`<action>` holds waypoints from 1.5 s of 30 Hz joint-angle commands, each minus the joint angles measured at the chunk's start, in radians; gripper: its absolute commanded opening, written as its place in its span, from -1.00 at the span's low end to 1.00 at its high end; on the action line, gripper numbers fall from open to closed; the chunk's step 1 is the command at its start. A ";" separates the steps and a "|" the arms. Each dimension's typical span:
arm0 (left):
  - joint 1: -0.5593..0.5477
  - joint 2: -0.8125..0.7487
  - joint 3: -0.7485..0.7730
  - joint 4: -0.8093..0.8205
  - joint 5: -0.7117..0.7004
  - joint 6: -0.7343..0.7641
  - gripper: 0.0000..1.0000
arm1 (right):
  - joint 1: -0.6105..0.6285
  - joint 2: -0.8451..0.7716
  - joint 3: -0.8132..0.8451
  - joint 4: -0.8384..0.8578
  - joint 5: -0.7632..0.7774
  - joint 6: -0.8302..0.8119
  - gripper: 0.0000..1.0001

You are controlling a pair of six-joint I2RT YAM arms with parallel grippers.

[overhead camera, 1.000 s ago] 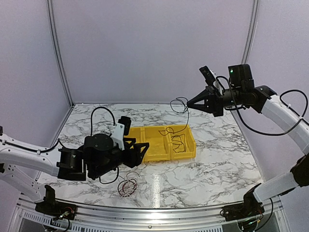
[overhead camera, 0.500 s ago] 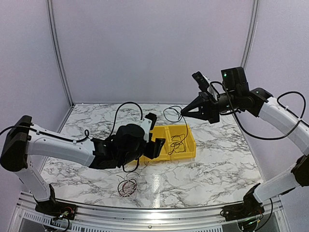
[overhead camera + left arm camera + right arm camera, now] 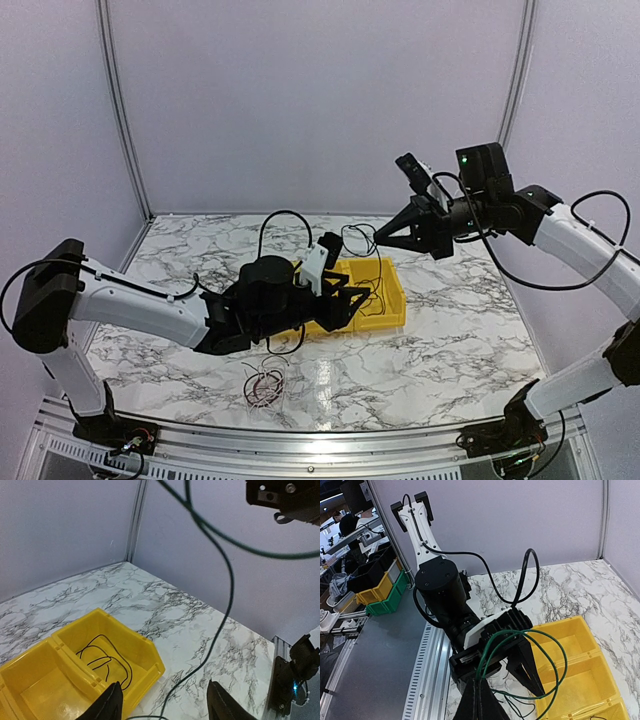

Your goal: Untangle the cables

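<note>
My right gripper (image 3: 379, 237) is raised over the yellow bin (image 3: 392, 318) and shut on a thin dark green cable (image 3: 565, 664). The cable loops at the tips and hangs down toward the bin. In the right wrist view that gripper (image 3: 480, 685) shows its tips pressed together on the cable. My left gripper (image 3: 352, 298) reaches over the bin's front, open. The hanging cable (image 3: 231, 580) passes down just beyond the left gripper's (image 3: 163, 690) fingertips without being pinched. More black cables (image 3: 102, 636) lie in the bin's right compartment. A small red, white and black tangle (image 3: 265, 384) lies on the marble near the front.
The bin (image 3: 156, 666) has three compartments and sits mid-table. The left arm's thick black cable (image 3: 283, 215) arches above its wrist. Metal rails run along the table's near edge (image 3: 320, 440), and the enclosure's walls close the back and sides.
My left arm has swung from the near left up to the bin, and its gripper now stands just short of the hanging cable. The right gripper has shifted slightly left and down, still holding the cable.
</note>
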 commanded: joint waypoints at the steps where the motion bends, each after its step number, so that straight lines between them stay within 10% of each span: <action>1: 0.000 0.037 0.021 0.192 0.121 0.067 0.18 | 0.008 -0.009 0.013 0.039 -0.018 0.027 -1.00; 6: 0.003 0.162 0.082 0.363 0.180 0.101 0.15 | 0.009 0.014 0.040 0.042 -0.040 0.045 -1.00; 16: 0.026 0.353 0.166 0.385 0.163 0.020 -0.68 | 0.007 0.016 0.207 -0.051 -0.064 0.032 -1.00; 30: 0.027 0.470 0.110 0.427 0.160 -0.098 -0.63 | -0.084 0.027 0.521 -0.047 -0.131 0.119 -1.00; 45: 0.015 0.330 -0.051 0.475 0.141 -0.140 -0.65 | -0.183 0.015 0.374 0.036 -0.016 0.128 -1.00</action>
